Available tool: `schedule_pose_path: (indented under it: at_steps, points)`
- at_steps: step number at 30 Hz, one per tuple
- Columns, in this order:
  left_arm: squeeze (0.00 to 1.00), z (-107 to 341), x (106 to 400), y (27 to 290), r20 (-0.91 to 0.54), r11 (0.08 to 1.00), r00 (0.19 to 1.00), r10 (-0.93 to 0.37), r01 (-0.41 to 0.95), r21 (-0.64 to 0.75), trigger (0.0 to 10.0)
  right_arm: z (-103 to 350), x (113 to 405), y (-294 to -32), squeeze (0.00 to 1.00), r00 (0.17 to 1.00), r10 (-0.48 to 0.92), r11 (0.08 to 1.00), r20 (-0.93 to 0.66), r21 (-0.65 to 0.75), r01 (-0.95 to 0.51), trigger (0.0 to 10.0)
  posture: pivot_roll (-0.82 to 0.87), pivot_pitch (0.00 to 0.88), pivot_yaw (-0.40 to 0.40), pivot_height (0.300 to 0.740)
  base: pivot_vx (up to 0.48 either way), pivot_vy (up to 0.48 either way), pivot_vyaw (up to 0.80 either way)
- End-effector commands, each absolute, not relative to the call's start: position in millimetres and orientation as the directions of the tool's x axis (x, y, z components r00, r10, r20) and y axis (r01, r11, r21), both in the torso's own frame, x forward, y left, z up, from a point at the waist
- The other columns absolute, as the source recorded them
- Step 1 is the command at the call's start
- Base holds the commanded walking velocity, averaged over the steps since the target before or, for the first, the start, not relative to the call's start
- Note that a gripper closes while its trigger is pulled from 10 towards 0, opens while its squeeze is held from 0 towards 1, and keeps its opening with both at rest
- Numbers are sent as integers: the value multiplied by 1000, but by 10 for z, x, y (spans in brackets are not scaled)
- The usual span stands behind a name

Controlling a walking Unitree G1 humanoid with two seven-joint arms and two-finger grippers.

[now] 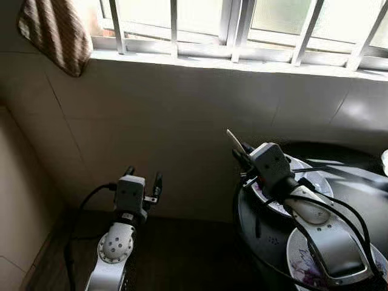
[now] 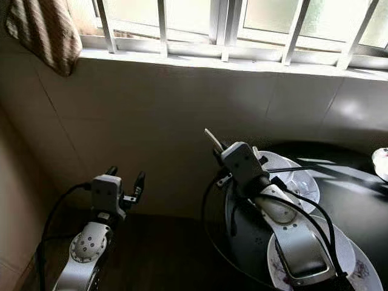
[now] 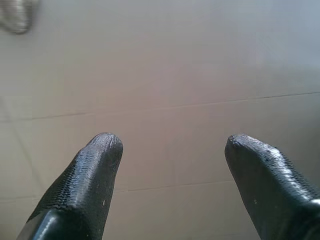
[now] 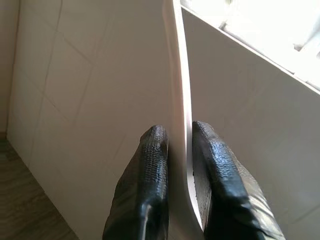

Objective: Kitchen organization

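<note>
The right claw (image 4: 176,150) is closed on a thin, narrow white piece (image 4: 181,90), held edge-on above the dark round tabletop (image 1: 357,163). The piece looks stiff, smooth and breakable; grip deep on it. The left claw (image 3: 172,150) is spread wide, holding nothing.

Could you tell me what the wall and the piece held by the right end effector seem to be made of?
Wall: probably glazed ceramic tile; pale, with thin grout lines and soft sheen.
Held piece in the right end effector: thin, smooth and white, seen edge-on; perhaps plastic or ceramic, unclear.
</note>
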State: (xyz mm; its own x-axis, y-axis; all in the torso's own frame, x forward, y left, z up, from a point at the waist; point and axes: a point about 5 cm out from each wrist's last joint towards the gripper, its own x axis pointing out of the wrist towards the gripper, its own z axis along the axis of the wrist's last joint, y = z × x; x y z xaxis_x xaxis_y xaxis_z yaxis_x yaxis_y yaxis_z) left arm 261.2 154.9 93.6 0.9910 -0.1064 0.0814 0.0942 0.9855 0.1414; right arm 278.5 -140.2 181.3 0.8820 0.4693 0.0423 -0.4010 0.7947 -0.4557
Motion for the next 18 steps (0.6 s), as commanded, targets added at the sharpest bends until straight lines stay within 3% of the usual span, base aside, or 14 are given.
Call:
schedule_pose_path:
  at_steps: [1,18]
  points:
    - [0,992,2619,1619,104,985,990,-90,73,158,10000,1833,2791,-1335,0,872,485,791,69,-459,-404,0,14,0,-63,740,0,341,800]
    - [0,1147,2651,1589,179,983,979,-93,61,172,10000,1865,2846,-1272,0,872,458,809,173,-489,-328,0,16,0,-62,740,30,0,800]
